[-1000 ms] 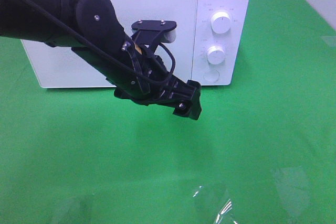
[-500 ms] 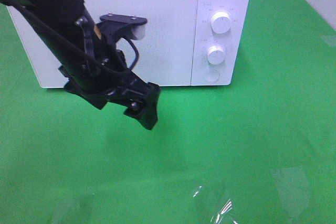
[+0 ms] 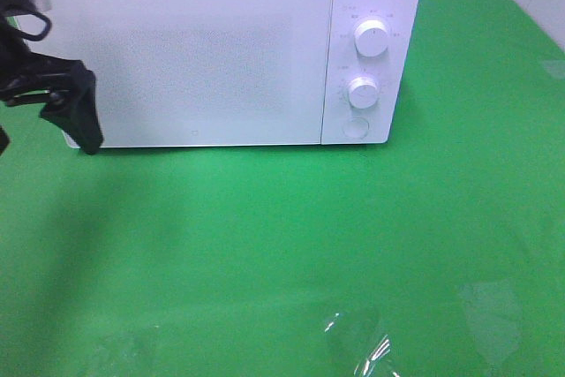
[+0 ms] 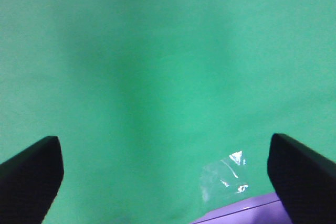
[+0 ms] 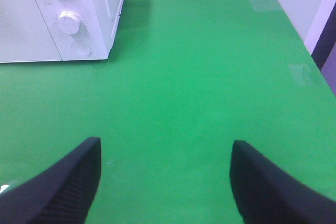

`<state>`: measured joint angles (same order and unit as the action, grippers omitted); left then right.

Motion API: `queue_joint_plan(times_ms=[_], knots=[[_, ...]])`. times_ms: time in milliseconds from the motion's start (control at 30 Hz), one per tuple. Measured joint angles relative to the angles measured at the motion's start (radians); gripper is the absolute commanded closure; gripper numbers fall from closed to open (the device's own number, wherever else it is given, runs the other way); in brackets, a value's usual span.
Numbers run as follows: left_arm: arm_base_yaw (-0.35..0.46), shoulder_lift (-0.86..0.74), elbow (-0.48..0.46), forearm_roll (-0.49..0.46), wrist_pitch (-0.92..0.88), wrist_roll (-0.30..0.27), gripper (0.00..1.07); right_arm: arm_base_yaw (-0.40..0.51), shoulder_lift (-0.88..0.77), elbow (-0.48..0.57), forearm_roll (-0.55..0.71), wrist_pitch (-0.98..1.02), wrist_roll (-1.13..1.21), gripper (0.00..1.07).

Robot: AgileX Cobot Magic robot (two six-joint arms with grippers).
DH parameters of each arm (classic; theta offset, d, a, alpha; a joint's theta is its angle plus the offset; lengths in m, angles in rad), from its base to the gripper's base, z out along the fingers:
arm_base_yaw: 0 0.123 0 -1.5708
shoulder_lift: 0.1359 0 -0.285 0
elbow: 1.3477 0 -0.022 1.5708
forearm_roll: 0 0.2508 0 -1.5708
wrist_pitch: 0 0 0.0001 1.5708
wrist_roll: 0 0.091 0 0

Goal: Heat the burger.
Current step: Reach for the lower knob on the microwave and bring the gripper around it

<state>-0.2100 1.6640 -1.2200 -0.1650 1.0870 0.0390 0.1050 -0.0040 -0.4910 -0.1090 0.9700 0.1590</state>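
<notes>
The burger is out of view in every frame. A white microwave [image 3: 194, 50] stands at the back of the green table with its door shut; its control panel also shows in the right wrist view [image 5: 79, 9]. My left arm [image 3: 66, 99] hangs at the far left edge, in front of the microwave's left corner. The left gripper [image 4: 165, 174] is open over bare green cloth with nothing between its fingers. Over the cloth to the right of the microwave, the right gripper [image 5: 168, 182] is open too, holding nothing.
Two round knobs [image 3: 372, 38] [image 3: 363, 92] and a round button [image 3: 355, 127] sit on the microwave's right panel. Shiny clear tape patches [image 3: 357, 342] lie on the cloth near the front. A purple edge [image 4: 241, 211] shows below the left gripper.
My left arm has swung from in front of the microwave door out to the far left edge, uncovering the shut door. Its gripper stayed open. The right gripper has not moved.
</notes>
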Motion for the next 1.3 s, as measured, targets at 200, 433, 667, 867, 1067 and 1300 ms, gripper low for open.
queue_joint_plan(times_ms=[200, 433, 667, 867, 1067, 1300], knots=[[0.136, -0.032, 0.0, 0.006, 0.093, 0.0, 0.08, 0.0, 0.0, 0.0, 0.0, 0.0, 0.0, 0.4], [0.235, -0.163, 0.076, 0.014, 0.122, 0.0, 0.08, 0.0, 0.0, 0.0, 0.0, 0.0, 0.0, 0.41], [0.259, -0.333, 0.228, 0.043, 0.103, 0.0, 0.08, 0.0, 0.0, 0.0, 0.0, 0.0, 0.0, 0.41], [0.259, -0.461, 0.339, 0.044, 0.081, 0.0, 0.08, 0.0, 0.0, 0.0, 0.0, 0.0, 0.0, 0.41], [0.259, -0.664, 0.507, 0.06, 0.009, 0.0, 0.08, 0.0, 0.0, 0.0, 0.0, 0.0, 0.0, 0.41], [0.259, -0.873, 0.653, 0.075, -0.069, 0.004, 0.08, 0.0, 0.0, 0.0, 0.0, 0.0, 0.0, 0.41]])
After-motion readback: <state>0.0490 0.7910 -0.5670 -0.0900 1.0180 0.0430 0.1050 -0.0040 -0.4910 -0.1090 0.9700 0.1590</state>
